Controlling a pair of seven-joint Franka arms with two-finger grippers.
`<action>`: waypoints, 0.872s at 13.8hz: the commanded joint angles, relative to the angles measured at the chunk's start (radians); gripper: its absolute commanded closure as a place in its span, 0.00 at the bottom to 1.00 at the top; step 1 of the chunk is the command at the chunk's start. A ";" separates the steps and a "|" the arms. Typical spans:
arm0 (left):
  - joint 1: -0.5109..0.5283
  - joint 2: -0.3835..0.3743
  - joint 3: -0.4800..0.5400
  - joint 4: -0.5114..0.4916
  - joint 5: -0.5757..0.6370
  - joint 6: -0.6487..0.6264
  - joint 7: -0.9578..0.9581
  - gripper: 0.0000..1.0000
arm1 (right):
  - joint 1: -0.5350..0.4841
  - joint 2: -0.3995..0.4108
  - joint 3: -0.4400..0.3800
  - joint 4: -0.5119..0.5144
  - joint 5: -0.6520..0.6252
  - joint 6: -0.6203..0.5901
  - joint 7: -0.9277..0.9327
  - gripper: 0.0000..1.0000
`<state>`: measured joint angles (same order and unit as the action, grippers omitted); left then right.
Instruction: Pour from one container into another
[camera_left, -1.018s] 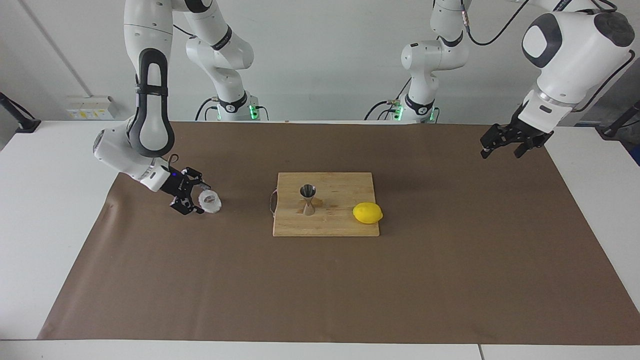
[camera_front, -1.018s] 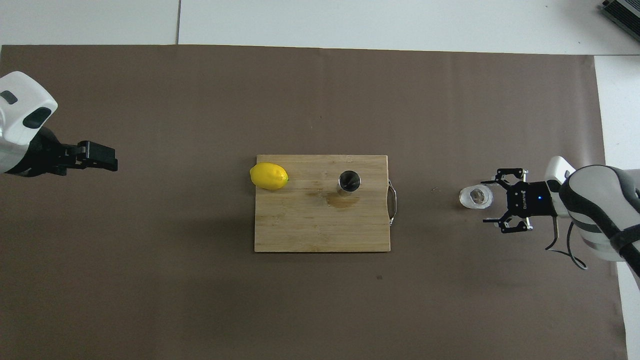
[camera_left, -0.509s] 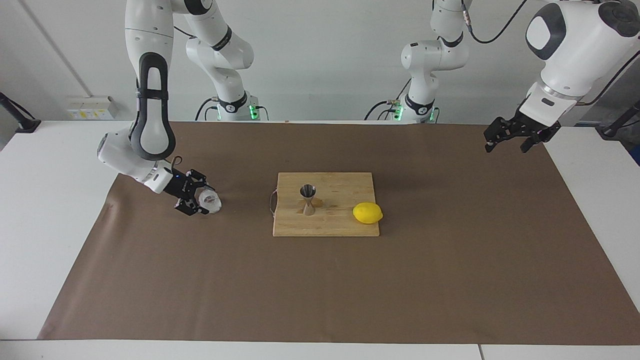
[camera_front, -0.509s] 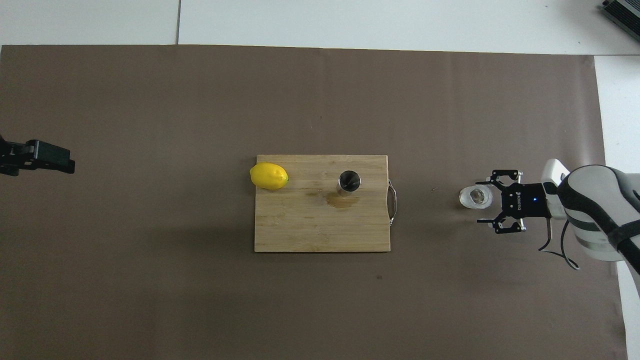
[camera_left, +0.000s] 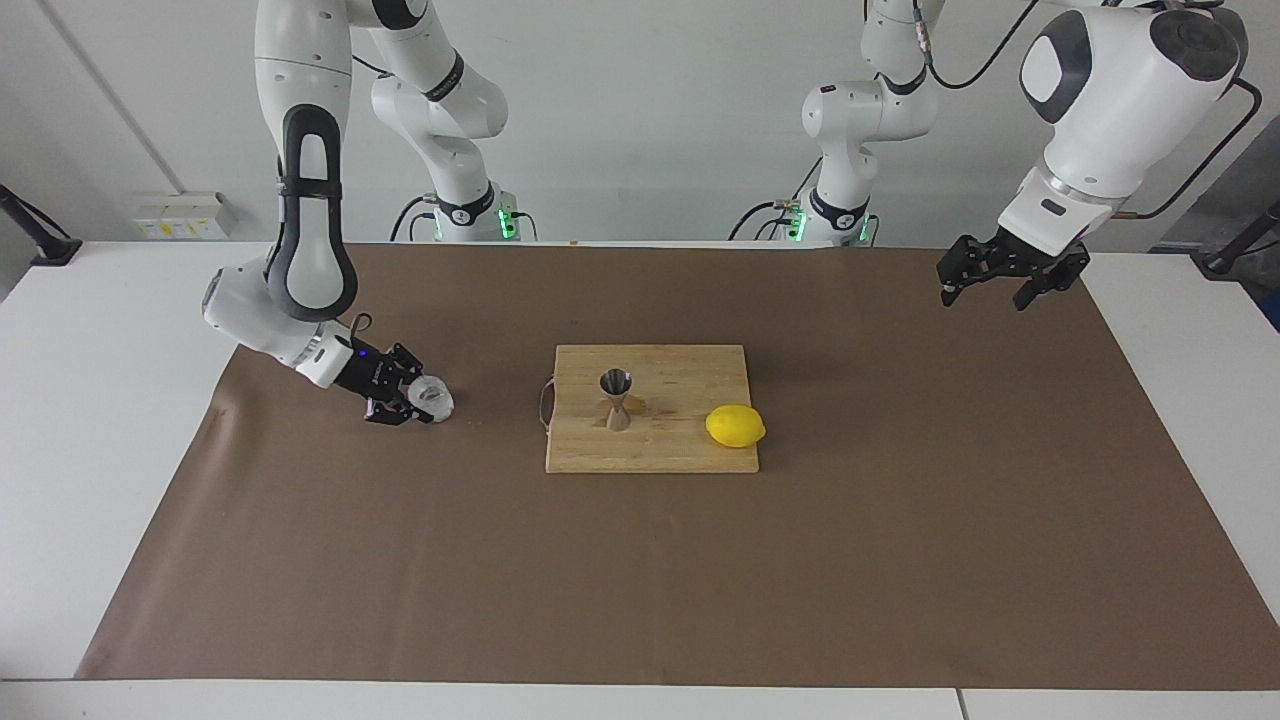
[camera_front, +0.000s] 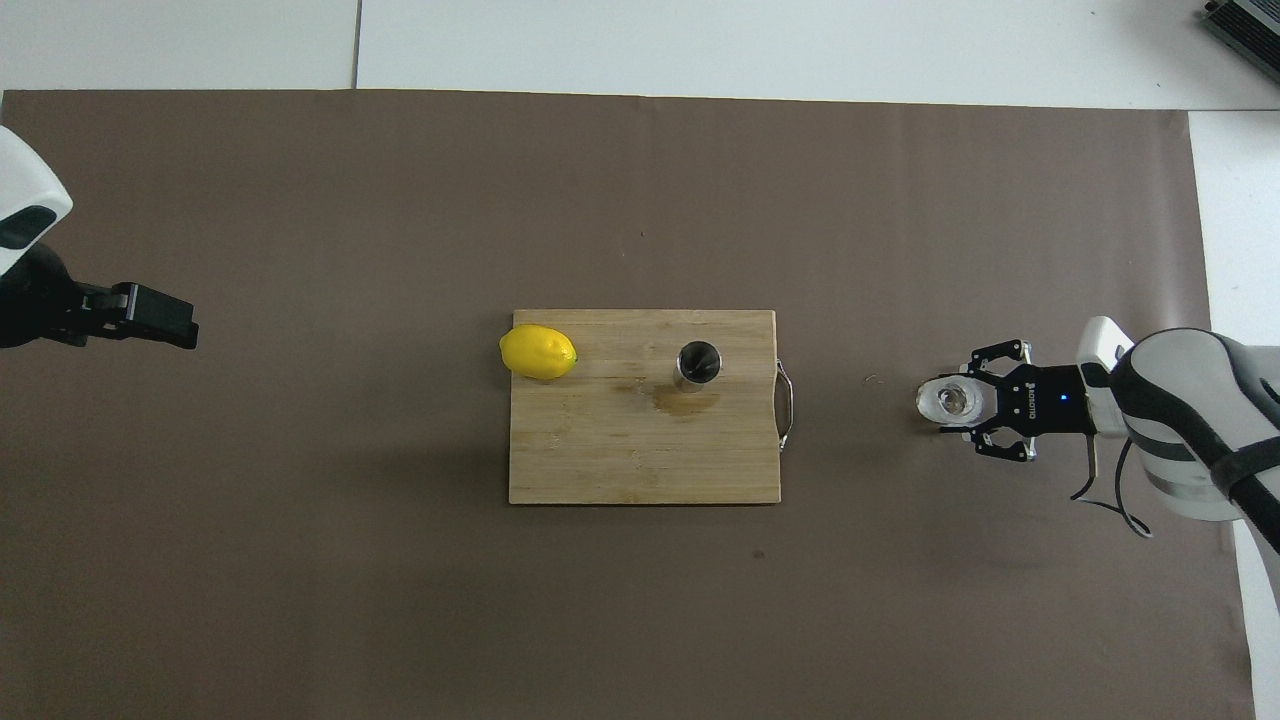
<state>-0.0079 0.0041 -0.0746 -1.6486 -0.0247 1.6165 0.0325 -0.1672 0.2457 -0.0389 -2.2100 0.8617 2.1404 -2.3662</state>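
Observation:
The small whitish cup is low over the brown paper, toward the right arm's end of the table. My right gripper is shut on it, one finger on each side of its wall. The steel jigger stands upright on the wooden board, apart from the cup. My left gripper hangs open and holds nothing, raised over the paper at the left arm's end.
A yellow lemon lies on the board's edge toward the left arm's end. A damp stain marks the board beside the jigger. The board's metal handle faces the cup.
My right gripper has slid forward around the cup and closed on it. The left arm has lifted and swung slightly toward the table's middle.

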 joint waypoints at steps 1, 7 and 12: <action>-0.023 -0.010 0.018 -0.026 0.023 0.029 0.004 0.00 | 0.026 -0.035 0.002 0.004 0.030 -0.011 0.048 1.00; -0.043 -0.006 0.035 -0.025 0.051 0.098 -0.022 0.00 | 0.136 -0.103 0.004 0.049 0.014 -0.001 0.283 1.00; -0.023 -0.012 0.036 -0.039 0.051 0.097 -0.020 0.00 | 0.251 -0.120 0.005 0.157 -0.137 0.001 0.586 1.00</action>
<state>-0.0276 0.0049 -0.0435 -1.6634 0.0066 1.6916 0.0252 0.0500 0.1356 -0.0359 -2.0981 0.7913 2.1420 -1.9031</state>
